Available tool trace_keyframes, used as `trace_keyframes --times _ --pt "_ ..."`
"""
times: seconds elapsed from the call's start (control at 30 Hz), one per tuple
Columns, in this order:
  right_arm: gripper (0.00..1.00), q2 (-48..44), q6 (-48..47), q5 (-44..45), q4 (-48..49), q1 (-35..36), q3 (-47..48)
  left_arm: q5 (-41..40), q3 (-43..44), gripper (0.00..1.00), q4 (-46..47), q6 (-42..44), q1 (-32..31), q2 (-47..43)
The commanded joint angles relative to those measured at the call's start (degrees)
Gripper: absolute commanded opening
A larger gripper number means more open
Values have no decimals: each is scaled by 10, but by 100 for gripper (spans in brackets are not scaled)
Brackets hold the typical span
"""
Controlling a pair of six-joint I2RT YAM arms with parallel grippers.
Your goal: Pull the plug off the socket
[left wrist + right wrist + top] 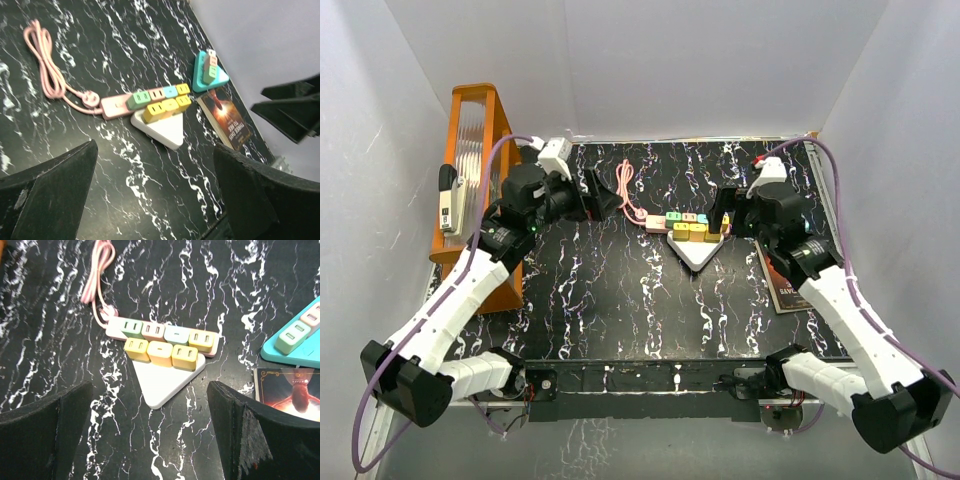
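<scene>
A pink power strip (pixel 660 217) lies mid-table with green, pink, blue and yellow plugs (pixel 164 333) in a row on it. A white triangular socket block (pixel 698 252) touches its near side and carries three yellow plugs (pixel 161 352). The strip's pink cable (pixel 45 65) coils to the far left. My left gripper (pixel 605 200) is open and empty, left of the strip above the cable. My right gripper (pixel 723 215) is open and empty, right of the strip. In the wrist views the left gripper (pixel 155 200) and the right gripper (pixel 150 440) stand wide apart over bare table.
A teal triangular socket block (pixel 207 75) with plugs sits right of the strip, also in the right wrist view (pixel 300 337). A book (pixel 780 285) lies at the table's right edge. An orange rack (pixel 470 170) stands at the left. White walls enclose the table.
</scene>
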Motion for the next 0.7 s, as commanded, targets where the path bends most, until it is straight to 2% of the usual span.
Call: trace_keyframes --times 0.0,0.17,0.37,0.67 --pt "98 37 9 1 78 -4 -36 26 -34 98 20 -34 -30 -2" --pt "98 85 23 -28 116 -27 -64 9 -49 98 -10 -32 -45 1" --pt "98 136 49 -125 163 -108 -84 11 -57 98 -27 -45 -49 4" --pt "98 207 40 -168 207 -120 -83 26 -97 98 -17 -108 -57 0"
